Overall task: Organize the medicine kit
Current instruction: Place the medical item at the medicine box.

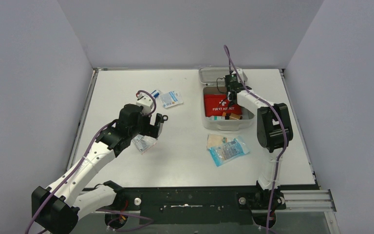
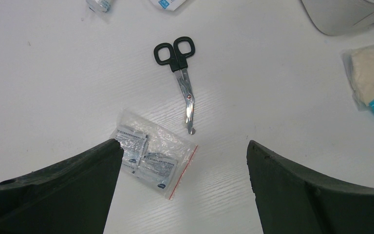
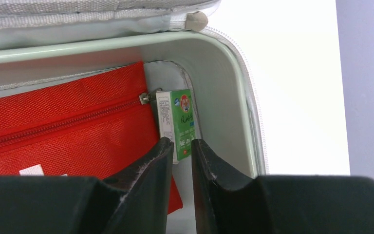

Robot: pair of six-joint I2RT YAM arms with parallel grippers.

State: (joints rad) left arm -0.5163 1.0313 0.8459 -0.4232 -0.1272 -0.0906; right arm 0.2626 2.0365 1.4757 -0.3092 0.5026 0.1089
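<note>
the medicine kit [image 1: 224, 125] sits open at the far right of the table [image 2: 282, 87], its lid tipped back toward the rear wall. a red pouch [image 3: 78, 126] lies inside it.

the right claw [image 3: 181, 144] is down inside the kit at its right-hand corner. its fingers are drawn close, with only a narrow slot between them. the lower end of a small green and white box [image 3: 182, 114] shows in that slot, wedged upright between the pouch and the kit's wall. whether the fingers actually pinch the box or just sit over it, i cannot tell.

the left claw [image 2: 185, 146] is spread wide and holds nothing, hanging over the table left of the kit. one finger [image 2: 78, 180] overlaps the edge of a clear zip bag of sachets [image 2: 151, 158] lying flat below it; contact is unclear. black-handled scissors [image 2: 180, 73] lie just beyond the bag, apart from both fingers.
</note>
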